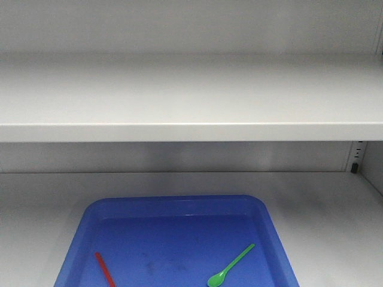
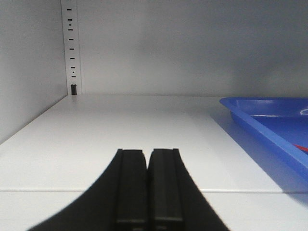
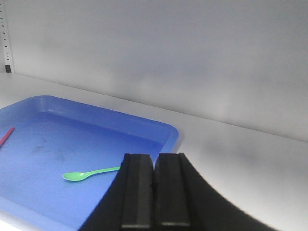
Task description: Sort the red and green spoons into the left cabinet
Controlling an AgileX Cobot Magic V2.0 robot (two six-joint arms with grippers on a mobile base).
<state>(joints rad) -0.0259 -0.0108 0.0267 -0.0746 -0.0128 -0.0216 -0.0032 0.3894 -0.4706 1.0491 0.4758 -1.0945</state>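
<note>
From the front view, a blue tray (image 1: 179, 206) sits on the lower shelf (image 1: 323, 203) of the grey cabinet (image 1: 191, 95). The red spoon (image 1: 104, 269) lies at the tray's left and the green spoon (image 1: 230, 265) at its right, well apart, so each can probably be picked singly.

The left wrist view shows the left gripper (image 2: 146, 159) level in front of the shelf, facing the bare part left of the tray, jaws clenched on nothing.

The right wrist view shows the right gripper (image 3: 154, 163) held back in front of the cabinet, facing the tray's right side, jaws pressed together and empty. Opening them would likely come first.
</note>
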